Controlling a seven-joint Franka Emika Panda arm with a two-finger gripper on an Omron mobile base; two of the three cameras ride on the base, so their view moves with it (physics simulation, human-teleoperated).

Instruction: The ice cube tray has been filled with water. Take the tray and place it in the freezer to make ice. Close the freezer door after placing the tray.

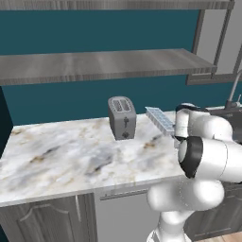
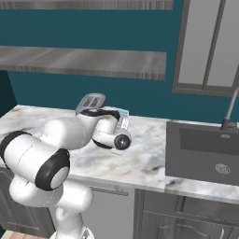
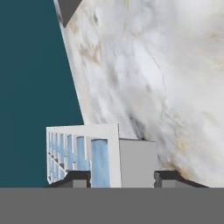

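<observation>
My claw (image 3: 122, 177) sits at the near end of the ice cube tray (image 3: 83, 155). In the hand view the two dark fingertips (image 3: 78, 177) rise on either side of the tray's end: one overlaps the cell side, the other stands just beside the grey end block. Jaws are partly spread around that end; I cannot tell whether the pads actually press on it.

Tray: pale grey-white, two rows of cells, water (image 3: 99, 162) showing light blue in them. In the left base view the tray (image 1: 159, 119) appears tilted, its far end higher, just to the right of the toaster (image 1: 122, 117) and apart from it (whether its low end touches the counter is hidden by my wrist).

Room to move: the marble counter (image 1: 71, 156) lies open to the left of the toaster and in front of it, out to the front edge. Behind runs the teal wall (image 1: 56, 101), with a long grey shelf (image 1: 99, 64) overhanging the counter. In the right base view the sink (image 2: 205, 154) sits sunk into the counter well to the right of my hand, its faucet (image 2: 229, 112) at the back, and a window (image 2: 207, 44) stands above it.

Arm pose: the arm (image 1: 208, 156) rises from the base, folds at the elbow over the counter's front edge, and the forearm reaches forward and low; the wrist (image 2: 114, 128) is bent so the hand points toward the wall, level with the tray.

Cabinets (image 1: 42, 220) of dark wood grain close off the space under the counter.
</observation>
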